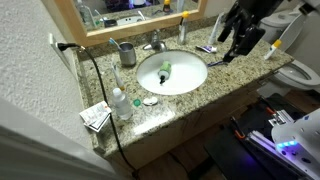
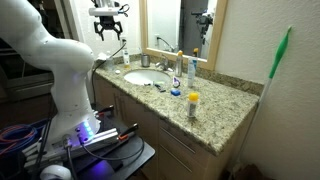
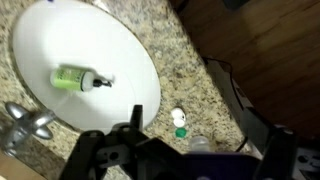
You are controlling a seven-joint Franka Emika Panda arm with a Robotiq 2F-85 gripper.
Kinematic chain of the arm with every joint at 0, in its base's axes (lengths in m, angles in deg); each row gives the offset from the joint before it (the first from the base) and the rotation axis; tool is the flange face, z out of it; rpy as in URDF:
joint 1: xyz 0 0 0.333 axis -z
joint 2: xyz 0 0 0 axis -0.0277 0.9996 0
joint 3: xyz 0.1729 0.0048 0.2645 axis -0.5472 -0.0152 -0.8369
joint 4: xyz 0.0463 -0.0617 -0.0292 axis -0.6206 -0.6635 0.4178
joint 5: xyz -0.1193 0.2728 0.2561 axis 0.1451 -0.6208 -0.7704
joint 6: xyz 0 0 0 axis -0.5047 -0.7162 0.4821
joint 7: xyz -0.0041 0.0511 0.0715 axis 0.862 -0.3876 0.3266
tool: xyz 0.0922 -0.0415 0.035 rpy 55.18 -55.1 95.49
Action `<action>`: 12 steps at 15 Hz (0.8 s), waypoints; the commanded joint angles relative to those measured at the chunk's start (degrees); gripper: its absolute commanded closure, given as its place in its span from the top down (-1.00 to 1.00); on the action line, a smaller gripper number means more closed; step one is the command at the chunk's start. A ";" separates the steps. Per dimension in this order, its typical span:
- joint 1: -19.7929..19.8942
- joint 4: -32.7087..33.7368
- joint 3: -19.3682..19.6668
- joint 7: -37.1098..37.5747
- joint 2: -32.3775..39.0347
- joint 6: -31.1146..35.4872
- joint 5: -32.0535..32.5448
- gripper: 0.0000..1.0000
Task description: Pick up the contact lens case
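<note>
The contact lens case [image 3: 179, 118] is a tiny whitish case with a green cap beside it, lying on the granite counter just off the sink's rim. It also shows in an exterior view [image 1: 150, 100]. My gripper [image 3: 204, 140] hangs well above the counter with its fingers spread and nothing between them. In both exterior views it is high in the air [image 1: 230, 44] [image 2: 108, 30], apart from the case. The clear bottle with a white cap [image 1: 120, 103] stands next to the case, and its top [image 3: 197, 144] shows in the wrist view.
A white sink [image 1: 190, 85] holds a small green bottle [image 3: 76, 78]. The faucet [image 1: 155, 43], a cup and toiletries line the back by the mirror. A black cable [image 1: 100, 95] runs over the counter's end. More bottles [image 2: 193, 103] stand on the counter.
</note>
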 commanded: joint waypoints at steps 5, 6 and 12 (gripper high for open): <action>-4.82 0.00 -4.06 2.55 7.48 14.22 -0.25 1.00; -4.77 0.16 -4.02 2.52 7.97 14.40 -0.29 1.00; -6.02 5.73 -3.43 -3.47 26.86 26.98 -7.84 1.00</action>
